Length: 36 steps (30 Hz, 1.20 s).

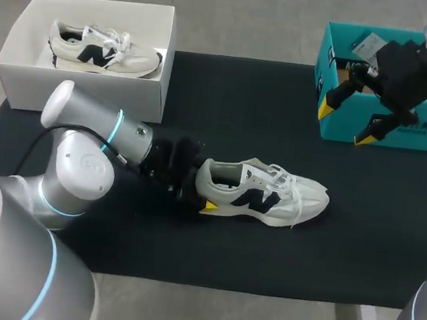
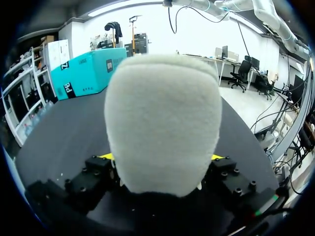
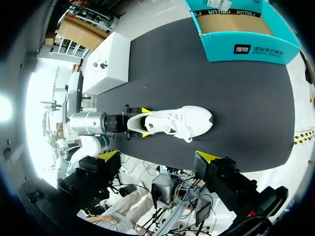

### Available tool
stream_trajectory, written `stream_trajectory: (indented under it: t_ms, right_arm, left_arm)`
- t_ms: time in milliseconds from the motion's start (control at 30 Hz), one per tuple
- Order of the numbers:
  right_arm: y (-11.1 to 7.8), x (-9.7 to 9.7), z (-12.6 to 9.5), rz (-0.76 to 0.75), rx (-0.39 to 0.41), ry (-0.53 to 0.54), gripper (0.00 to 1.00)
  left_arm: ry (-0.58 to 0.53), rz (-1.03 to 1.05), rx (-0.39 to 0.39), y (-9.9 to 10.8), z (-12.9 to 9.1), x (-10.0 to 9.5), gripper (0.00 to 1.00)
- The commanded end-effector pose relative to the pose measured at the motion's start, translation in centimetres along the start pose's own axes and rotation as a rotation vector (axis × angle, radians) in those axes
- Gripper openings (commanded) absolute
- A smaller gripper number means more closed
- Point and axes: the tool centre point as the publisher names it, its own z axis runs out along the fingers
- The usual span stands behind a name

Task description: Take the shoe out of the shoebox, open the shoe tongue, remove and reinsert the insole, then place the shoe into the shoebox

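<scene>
Shoe (image 1: 259,196) out of its box, standing on its sole on the black desk (image 1: 204,105), mid-desk and nearer the front edge, toe toward the right edge. Left gripper (image 1: 204,188) at the heel: wide open, a yellow-tipped finger pressed on either side of the heel, gripping it; the left wrist view is mostly filled by the padded heel (image 2: 162,123). Right gripper (image 1: 346,123) hangs above the front wall of the teal shoebox (image 1: 417,137) at the far right corner, fingers spread wide, holding nothing. White shoebox (image 1: 15,41) at the far left corner, a second shoe (image 1: 102,51) lying inside.
</scene>
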Motion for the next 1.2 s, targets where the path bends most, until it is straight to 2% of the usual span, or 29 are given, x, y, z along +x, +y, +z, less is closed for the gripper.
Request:
stream_trajectory:
  t_ms: [33, 667, 833, 1067, 1200]
  right_arm:
    - [0.0, 0.0, 0.1, 0.001, 0.0, 0.0, 1.0]
    - [0.0, 0.2, 0.2, -0.007, -0.008, 0.007, 1.0]
    - [0.5, 1.4, 1.8, -0.033, -0.019, -0.009, 1.0]
    - [0.0, 2.5, 4.9, -0.014, 0.005, -0.162, 1.0]
    - [-0.2, 3.0, 6.7, 0.001, 0.042, -0.193, 1.0]
  left_arm:
    - [-0.001, 0.001, -0.001, 0.2, 0.0, 0.0, 0.0]
    - [-0.001, 0.001, -0.001, 0.2, 0.0, 0.0, 0.0]
    - [-0.001, 0.001, -0.001, 0.2, 0.0, 0.0, 0.0]
    - [-0.001, 0.001, -0.001, 0.2, 0.0, 0.0, 0.0]
    - [-0.001, 0.001, -0.001, 0.2, 0.0, 0.0, 0.0]
